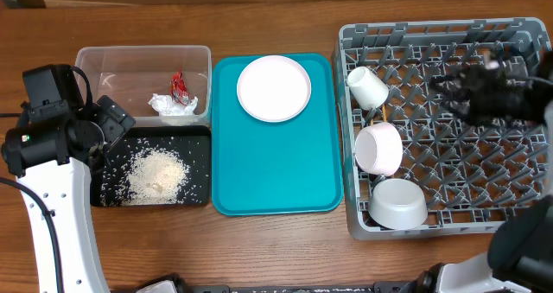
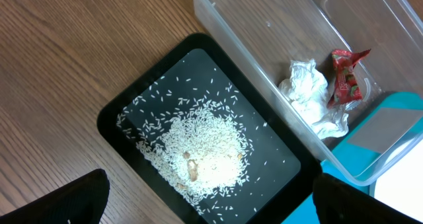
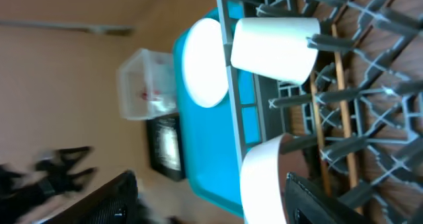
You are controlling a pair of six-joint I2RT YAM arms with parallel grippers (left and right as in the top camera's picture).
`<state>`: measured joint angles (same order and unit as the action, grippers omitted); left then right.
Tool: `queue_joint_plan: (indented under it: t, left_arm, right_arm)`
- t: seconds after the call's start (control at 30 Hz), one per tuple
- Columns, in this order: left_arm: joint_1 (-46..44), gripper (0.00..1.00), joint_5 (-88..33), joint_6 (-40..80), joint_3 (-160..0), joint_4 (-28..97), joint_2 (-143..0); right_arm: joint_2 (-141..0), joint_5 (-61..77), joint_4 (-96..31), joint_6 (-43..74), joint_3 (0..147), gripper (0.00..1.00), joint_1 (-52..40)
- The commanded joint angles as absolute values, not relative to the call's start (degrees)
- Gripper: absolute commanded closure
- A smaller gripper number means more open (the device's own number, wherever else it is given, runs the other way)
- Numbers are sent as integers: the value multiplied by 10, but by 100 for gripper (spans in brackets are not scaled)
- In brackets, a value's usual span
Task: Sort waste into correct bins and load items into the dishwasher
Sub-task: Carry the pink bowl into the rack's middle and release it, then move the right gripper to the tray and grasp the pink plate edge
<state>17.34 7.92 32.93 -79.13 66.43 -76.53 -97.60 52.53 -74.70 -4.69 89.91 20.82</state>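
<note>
The white plate (image 1: 273,87) lies on the teal tray (image 1: 276,181). The grey dish rack (image 1: 518,215) holds a white cup (image 1: 368,87), two white bowls (image 1: 378,149) (image 1: 399,204) and chopsticks (image 3: 338,85). The clear tub (image 1: 104,64) holds the red wrapper (image 1: 179,85) and white tissue (image 1: 171,105). The black tray (image 1: 200,137) holds rice (image 1: 155,174). My left gripper (image 2: 208,207) is open and empty above the black tray (image 2: 277,191). My right gripper (image 3: 211,197) is open and empty above the rack, blurred in the overhead view (image 1: 471,90).
The wooden table (image 1: 276,21) surrounds everything. The rack's right part (image 1: 501,155) has bare pegs. In the left wrist view the tissue (image 2: 305,92) and wrapper (image 2: 345,75) lie in the tub's corner beside the rice (image 2: 201,151).
</note>
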Motion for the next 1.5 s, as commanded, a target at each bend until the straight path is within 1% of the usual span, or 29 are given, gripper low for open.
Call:
queue_joint_plan:
  t: [0.0,0.17,0.2,0.3,0.33,0.47,0.5,0.7,1.03,1.2,1.47]
  left_arm:
    - [172,0,77,336,-800,664,-768]
    - [172,0,77,336,-800,664,-768]
    - [172,0,77,336,-800,664,-768]
    - [172,0,77,336,-800,664,-768]
    - [172,0,77,336,-800,664,-768]
    - [172,0,77,336,-800,664,-768]
    - [172,0,77,336,-800,664,-768]
    - [172,0,77,336,-800,664,-768]
    - [172,0,77,336,-800,664,-768]
    - [172,0,77,336,-800,664,-768]
    - [172,0,77,336,-800,664,-768]
  right_arm:
    - [-942,384,-732,34,958,28,115]
    - [-943,217,-662,88,971,28,-57]
    - [-947,183,-647,95,971,27,-95]
    - [-965,110,-602,99,971,18,-190]
    - [-974,84,-586,99,971,13,-220]
    - [-1016,-12,-542,121,971,3,-295]
    - [-1029,-30,-531,129,971,2,-307]
    - [-1100,-47,-470,138,971,0,-323]
    - [-1201,-48,-382,135,970,0,-309]
    - [-1239,-76,-342,136,970,0,-304]
    - [-1302,-79,-267,135,970,0,-279]
